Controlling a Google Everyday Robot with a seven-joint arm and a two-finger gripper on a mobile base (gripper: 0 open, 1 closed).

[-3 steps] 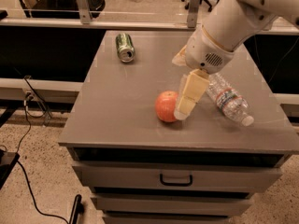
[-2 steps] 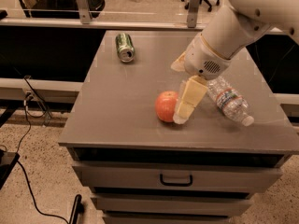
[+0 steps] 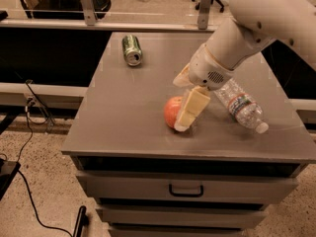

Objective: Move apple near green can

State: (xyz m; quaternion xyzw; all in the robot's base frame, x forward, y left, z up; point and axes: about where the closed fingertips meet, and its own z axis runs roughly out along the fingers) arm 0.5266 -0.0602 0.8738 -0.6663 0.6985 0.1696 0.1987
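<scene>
Leftmost, on the speckled floor: a black cable (image 3: 29,147) running down from the wall side toward the front corner.

Grey drawer cabinet (image 3: 128,132) fills the centre; flat top, one drawer with a dark handle (image 3: 186,190) on the front.

Green can (image 3: 132,50) lies on its side at the back left of the top, silver end facing forward. Nothing touching it.

Apple (image 3: 172,111) sits right of centre, toward the front half of the top, well apart from the can. Orange-red, left side plainly visible, right side covered.

Gripper (image 3: 183,118) is cream-coloured, slanting down to the tabletop, and overlaps the apple's right flank with its tip low by the apple's front edge. It is not clasping the apple yet, only beside it.

Clear plastic water bottle (image 3: 242,106) lies on its side just right of the gripper, with its white cap pointing to the front right.

White arm (image 3: 256,28) comes in from the upper right, reaching down over the bottle to the gripper.
</scene>
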